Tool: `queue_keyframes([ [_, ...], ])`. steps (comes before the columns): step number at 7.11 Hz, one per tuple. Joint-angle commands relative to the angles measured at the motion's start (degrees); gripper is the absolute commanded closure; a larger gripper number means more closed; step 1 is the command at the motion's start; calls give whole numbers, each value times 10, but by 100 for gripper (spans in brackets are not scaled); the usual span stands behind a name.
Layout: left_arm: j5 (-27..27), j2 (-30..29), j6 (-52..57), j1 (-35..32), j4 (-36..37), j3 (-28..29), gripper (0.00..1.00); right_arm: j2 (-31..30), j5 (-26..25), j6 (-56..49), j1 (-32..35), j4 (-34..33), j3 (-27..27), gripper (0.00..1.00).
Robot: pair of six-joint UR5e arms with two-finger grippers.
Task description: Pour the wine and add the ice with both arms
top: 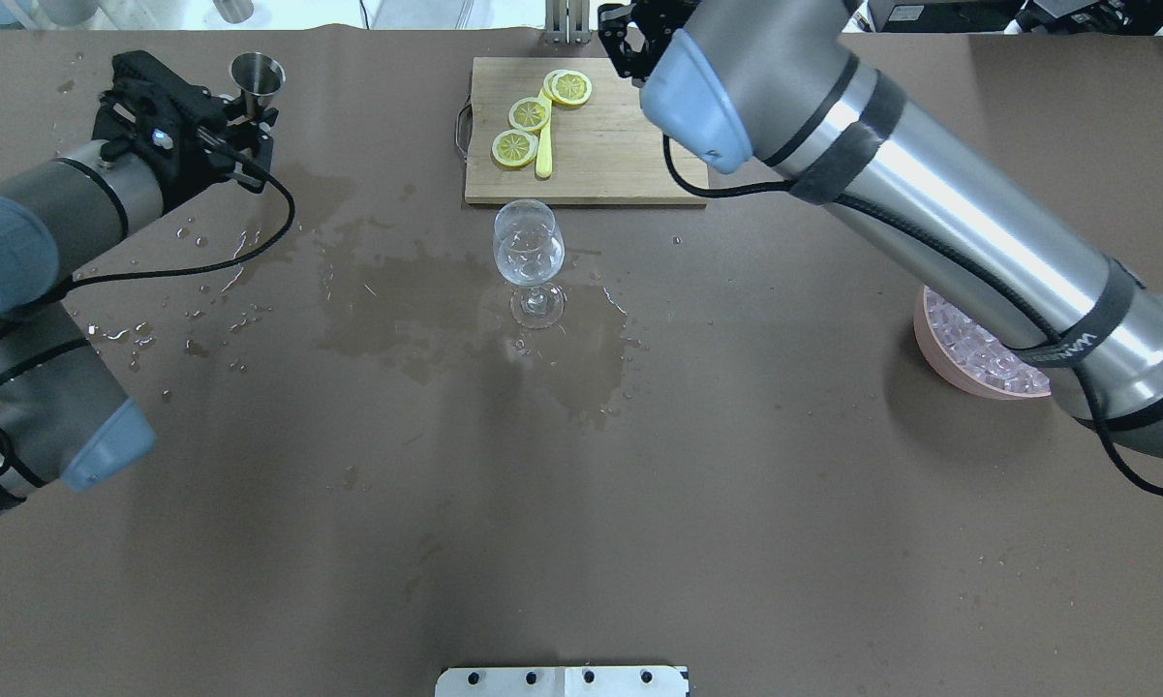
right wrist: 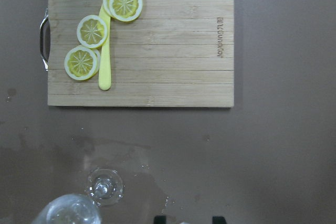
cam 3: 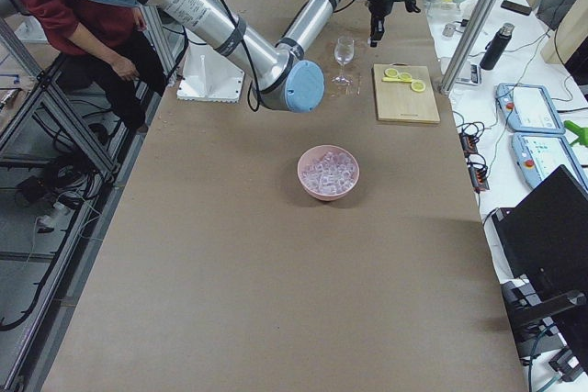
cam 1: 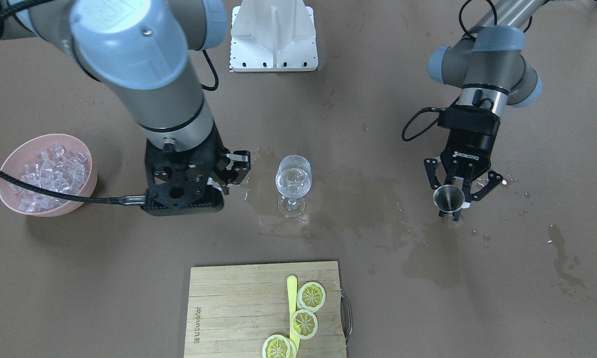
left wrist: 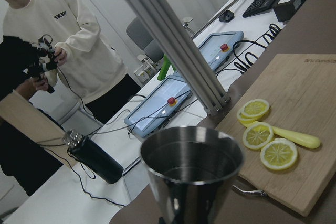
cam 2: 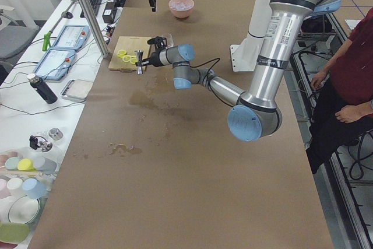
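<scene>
Pink bowl [cam 1: 93, 181] near the worktop's right end holds the ice [cam 1: 49, 171], a full heap of clear cubes. Further out, at the middle of the worktop, the wine glass [cam 1: 293, 179] stands upright in a wet patch [top: 416, 290]. It has a little colourless wine [top: 529, 259] in it, so the pour looks done and adding ice is the step in hand.

The right fingers [right wrist: 160, 217] hang high just beside the glass, closed on an ice cube, well apart from the pink bowl. To do this well they should release the cube low over the glass rim, so nothing splashes or tips the stem.

Towards the far left corner the left fingers [cam 1: 483, 190] are clamped around a steel jigger [cam 1: 448, 196], held upright and best kept out of the way. At the far edge lies the cutting board [cam 1: 238, 308] with lemon slices [cam 1: 311, 296].
</scene>
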Motion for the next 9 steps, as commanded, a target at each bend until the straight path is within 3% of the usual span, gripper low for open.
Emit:
queue_keyframes([
  [1, -24, 39, -58, -42, -48, 34, 100, 55, -48, 24, -43, 17, -53, 78],
  [2, -22, 95, -56, -51, -97, 46, 100, 67, -51, 30, -52, 17, -56, 77],
  [3, -24, 123, -67, -64, -188, 95, 100, 68, -52, 31, -62, 22, -58, 77],
  [5, -22, 120, -130, -61, -410, 250, 100, 64, -75, 43, -82, 43, -58, 77],
  [7, -22, 141, -153, -59, -463, 261, 100, 62, -77, 43, -90, 44, -57, 77],
  [9, -21, 147, -160, -58, -466, 274, 100, 61, -98, 43, -104, 44, -57, 77],
])
